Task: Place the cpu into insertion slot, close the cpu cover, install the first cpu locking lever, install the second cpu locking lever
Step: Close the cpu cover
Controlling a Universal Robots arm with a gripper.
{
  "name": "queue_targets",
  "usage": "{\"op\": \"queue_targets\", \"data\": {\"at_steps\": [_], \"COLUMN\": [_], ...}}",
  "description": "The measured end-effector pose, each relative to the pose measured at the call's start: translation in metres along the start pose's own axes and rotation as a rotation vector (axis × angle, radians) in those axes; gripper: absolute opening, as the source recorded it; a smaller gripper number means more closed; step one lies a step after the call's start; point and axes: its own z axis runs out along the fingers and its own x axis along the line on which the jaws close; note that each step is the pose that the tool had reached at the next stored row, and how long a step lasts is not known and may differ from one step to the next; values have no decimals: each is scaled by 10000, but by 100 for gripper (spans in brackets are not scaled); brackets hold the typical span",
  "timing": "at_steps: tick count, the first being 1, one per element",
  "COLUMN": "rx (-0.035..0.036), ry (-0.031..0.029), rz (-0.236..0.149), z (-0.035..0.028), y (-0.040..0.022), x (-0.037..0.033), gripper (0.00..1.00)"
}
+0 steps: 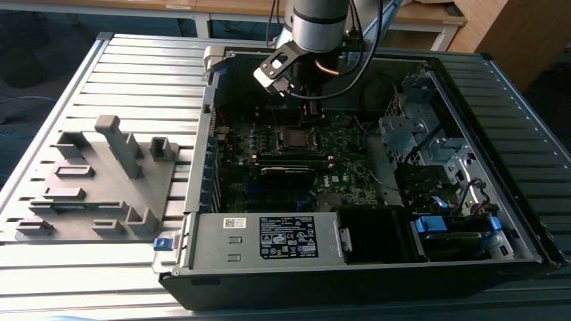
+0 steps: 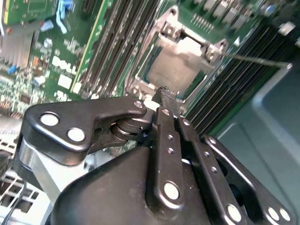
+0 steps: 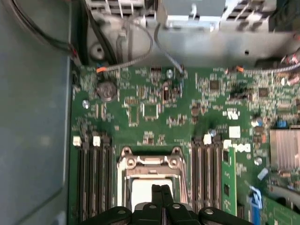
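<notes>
The cpu [image 2: 174,69] [image 3: 143,193] lies in the insertion slot [image 1: 293,138] on the green board, its dull silvery top showing through the window of the cpu cover [image 2: 187,42] [image 3: 150,163]. The cover appears to lie down flat over it. In both wrist views my gripper [image 2: 164,92] [image 3: 161,189] is shut with nothing between its fingers, and its tips hover just above the near edge of the socket. A thin locking lever [image 2: 255,61] sticks out sideways from the socket. The arm's wrist [image 1: 287,67] hangs over the far part of the open computer case.
Long black memory slots [image 3: 93,178] [image 3: 206,173] flank the socket, with a green memory stick [image 3: 228,183] on one side. A heatsink [image 3: 284,149], cables [image 3: 140,44] and a drive cage [image 1: 412,134] stand nearby. A grey fixture plate [image 1: 98,180] lies at the exterior view's left.
</notes>
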Motion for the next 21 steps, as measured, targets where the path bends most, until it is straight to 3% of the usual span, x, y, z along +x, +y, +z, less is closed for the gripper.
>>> {"op": "queue_targets", "data": {"at_steps": [1,7,13,21], "rx": [58,91,94,95], "ry": [-4,-5,-2,-5], "rz": [-2,-1,-2,-2], "z": [1,1,5,5], "y": [0,-1,-52,-56], "x": [0,0,0,-1], "gripper": [11,11,11,11]}}
